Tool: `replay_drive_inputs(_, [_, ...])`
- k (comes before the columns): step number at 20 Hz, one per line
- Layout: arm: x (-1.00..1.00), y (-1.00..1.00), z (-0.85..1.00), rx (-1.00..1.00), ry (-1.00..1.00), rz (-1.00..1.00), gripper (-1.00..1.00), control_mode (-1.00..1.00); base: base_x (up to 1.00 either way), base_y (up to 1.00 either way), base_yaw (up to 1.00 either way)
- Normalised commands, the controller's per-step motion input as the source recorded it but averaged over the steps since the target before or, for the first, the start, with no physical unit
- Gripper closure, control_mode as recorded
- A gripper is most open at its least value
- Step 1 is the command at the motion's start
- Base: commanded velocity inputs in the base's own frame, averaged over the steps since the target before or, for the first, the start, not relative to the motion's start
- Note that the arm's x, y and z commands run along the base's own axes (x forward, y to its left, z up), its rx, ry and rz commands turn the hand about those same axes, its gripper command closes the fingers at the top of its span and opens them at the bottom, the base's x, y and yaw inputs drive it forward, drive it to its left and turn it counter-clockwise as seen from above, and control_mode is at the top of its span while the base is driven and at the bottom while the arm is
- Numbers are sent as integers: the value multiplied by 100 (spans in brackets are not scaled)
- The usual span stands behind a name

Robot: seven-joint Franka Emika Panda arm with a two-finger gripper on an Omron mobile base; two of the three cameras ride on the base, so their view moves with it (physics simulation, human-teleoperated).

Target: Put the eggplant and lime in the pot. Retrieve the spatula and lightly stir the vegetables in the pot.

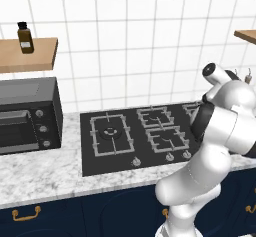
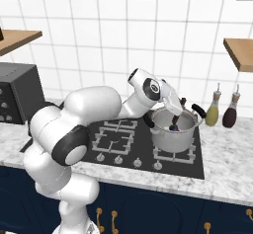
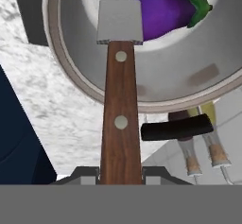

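So the gripper (image 3: 120,173) is clamped on the spatula's (image 3: 120,100) brown wooden handle, jaws tight on either side of it. In the hand view the handle runs straight away from the fingers, two metal rivets showing, and the flat grey blade at the far end sits inside the pot (image 3: 156,83), over the rim and down toward the pale bottom. Just past the blade, touching or nearly touching its far corner, is the purple eggplant (image 3: 165,12) with its green cap pointing to that view's right. I can't make out a lime anywhere in there.

The hand view also catches one black pot handle (image 3: 177,127) near the fingers and two bottles (image 3: 203,138) beyond it. It gives you the inside of the pot, which the base cameras barely do.

The right base view shows the layout instead: the pot (image 2: 173,129) sits on the right front burner of the black cooktop (image 2: 123,141), a dark bit of purple visible over the rim, and the two bottles (image 2: 221,110) stand on the marble counter (image 2: 232,164) just to its right. The arm reaches forward and right from the base, elbow bent, wrist tilted down over the pot's near-left rim.

In the left base view the arm's bulk covers the pot; you get the cooktop's (image 1: 130,138) left burners and a toaster oven (image 1: 27,115) farther left.
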Motion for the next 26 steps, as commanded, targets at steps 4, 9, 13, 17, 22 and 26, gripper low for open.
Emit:
replay_drive_inputs(4, [22, 2, 0, -1, -3, 0, 100, -100, 0, 0, 0])
replay_drive_inputs(9, [25, 9, -11, 0, -2, 0, 100, -100, 0, 0, 0])
replay_drive_inputs(13, [33, 25, -41, 1, 0, 0, 100, -100, 0, 0, 0])
replay_drive_inputs(17, [22, 9, -50, 4, -1, 0, 100, -100, 0, 0, 0])
replay_drive_inputs(22, [4, -4, -5, 0, -5, 0, 100, -100, 0, 0, 0])
replay_drive_inputs(26, [0, -30, 2, 0, -4, 0, 100, -100, 0, 0, 0])
